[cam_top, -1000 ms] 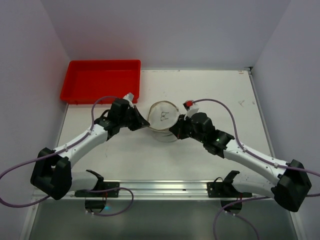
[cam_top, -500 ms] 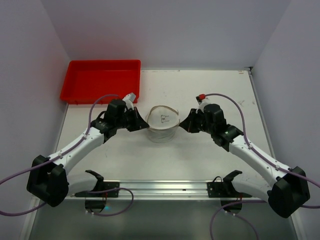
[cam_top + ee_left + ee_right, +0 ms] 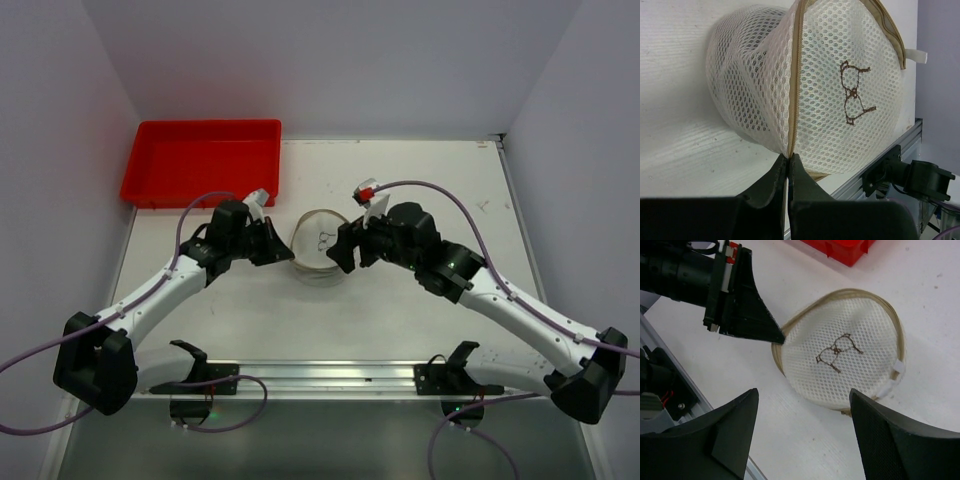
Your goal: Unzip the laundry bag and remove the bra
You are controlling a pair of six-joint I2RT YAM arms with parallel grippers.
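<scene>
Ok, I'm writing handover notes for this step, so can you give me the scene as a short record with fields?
bag: laundry bag on the table, face with the drawing showing
left gripper: left gripper shut, pinching the bag's rim seam
right gripper: right gripper open over the bag, holding nothing
tray: red tray at the far left corner, apart from the bag

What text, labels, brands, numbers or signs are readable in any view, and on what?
No words, numbers or brands can be read in any view.
Bag: a brown stitched bra drawing on its round face, a sign only, with no lettering.
Tab on the bag's rim: white, nothing printed on the side shown.
Table: faint dark marks at far right, too small to read.
</scene>
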